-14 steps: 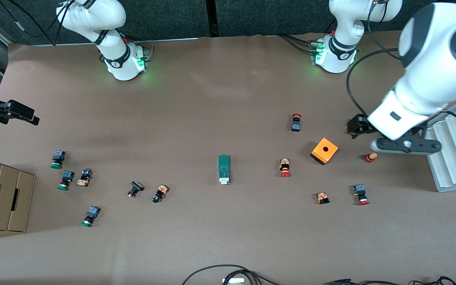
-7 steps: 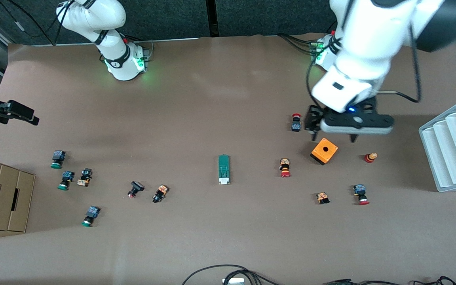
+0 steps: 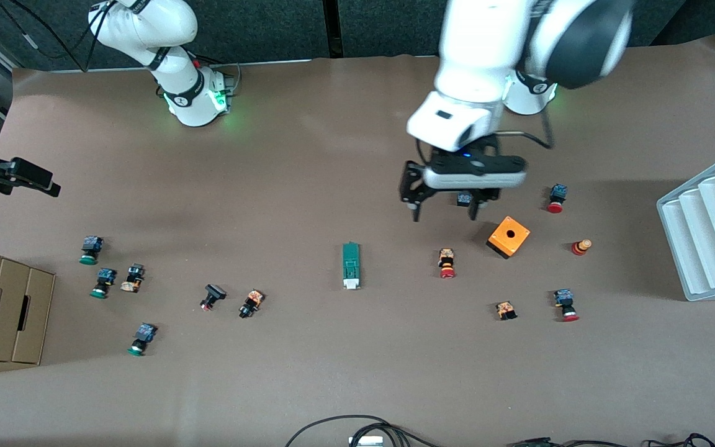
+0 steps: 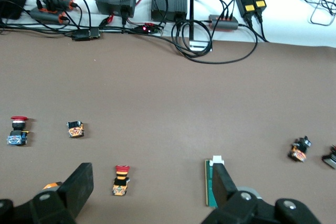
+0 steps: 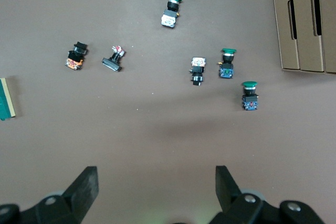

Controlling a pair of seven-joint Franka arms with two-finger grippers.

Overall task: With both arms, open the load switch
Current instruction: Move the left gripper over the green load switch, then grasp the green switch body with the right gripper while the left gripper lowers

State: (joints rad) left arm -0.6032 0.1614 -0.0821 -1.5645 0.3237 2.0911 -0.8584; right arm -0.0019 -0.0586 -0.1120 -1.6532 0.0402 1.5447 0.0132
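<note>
Both grippers' jaws stand wide and hold nothing. The left gripper (image 3: 445, 213) hangs at upper center-right of the frame; the right gripper (image 5: 156, 186) waits. The load switch (image 3: 350, 266) lies mid-frame. No writing is legible.

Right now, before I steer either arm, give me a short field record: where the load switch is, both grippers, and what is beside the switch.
load switch: narrow dark-green block with white end, flat on the brown table, untouched
left gripper: open, empty, in the air over bare table by the small red-capped push button and the orange cube with a hole
right gripper: open, empty, waiting above the right arm's end of the table
nearest neighbour: an orange-bodied red-capped push button, toward the left arm's end, apart from the switch
</note>
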